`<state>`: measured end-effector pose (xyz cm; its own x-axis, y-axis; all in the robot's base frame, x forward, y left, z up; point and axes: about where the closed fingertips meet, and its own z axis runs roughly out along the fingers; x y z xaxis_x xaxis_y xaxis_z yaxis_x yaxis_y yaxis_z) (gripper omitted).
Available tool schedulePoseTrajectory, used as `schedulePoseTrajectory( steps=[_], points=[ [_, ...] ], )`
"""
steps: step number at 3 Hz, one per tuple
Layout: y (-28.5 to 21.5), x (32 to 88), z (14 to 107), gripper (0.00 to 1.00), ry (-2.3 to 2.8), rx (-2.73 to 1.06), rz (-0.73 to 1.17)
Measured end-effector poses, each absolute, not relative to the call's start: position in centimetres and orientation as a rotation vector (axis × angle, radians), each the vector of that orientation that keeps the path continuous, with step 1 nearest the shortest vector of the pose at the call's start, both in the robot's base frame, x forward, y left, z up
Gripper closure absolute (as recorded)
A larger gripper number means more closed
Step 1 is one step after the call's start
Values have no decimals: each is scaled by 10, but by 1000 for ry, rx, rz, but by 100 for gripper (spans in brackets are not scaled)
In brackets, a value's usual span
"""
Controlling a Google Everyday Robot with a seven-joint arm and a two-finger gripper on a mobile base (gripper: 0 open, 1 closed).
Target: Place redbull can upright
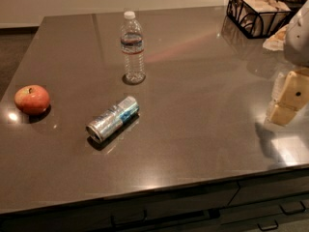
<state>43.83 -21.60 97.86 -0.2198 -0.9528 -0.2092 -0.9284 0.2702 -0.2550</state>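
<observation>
a: here we go. the redbull can (pixel 113 119) is lying on its side on the dark bench (pixel 207 95), left of centre, with its silver top pointing toward the front-left edge.
b: on its side it can roll, which is why the job is to stand it up. where's the end effector (pixel 288 100)?
a: at the far right edge of the view, over the bench and well apart from the can. released or clenched, i cannot tell, but it isn't grasping the can.
b: neighbours?
a: a water bottle (pixel 133 47) stands upright behind the can, a red apple (pixel 32 99) sits off to the left, and a black wire basket (pixel 256 11) is in the far right corner. none of them touch the can.
b: my read is that nothing's done yet. the reach across comes first, then a grip across the body to tip it onto its base.
</observation>
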Motion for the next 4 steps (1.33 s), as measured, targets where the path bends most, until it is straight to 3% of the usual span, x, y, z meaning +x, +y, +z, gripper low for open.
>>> schedulePoseTrajectory(
  steps=[2,4],
  points=[
    [-211,443,979,0,2205,-1747,-67],
    [-146,485,955,0,1996,-1949,73]
  ],
)
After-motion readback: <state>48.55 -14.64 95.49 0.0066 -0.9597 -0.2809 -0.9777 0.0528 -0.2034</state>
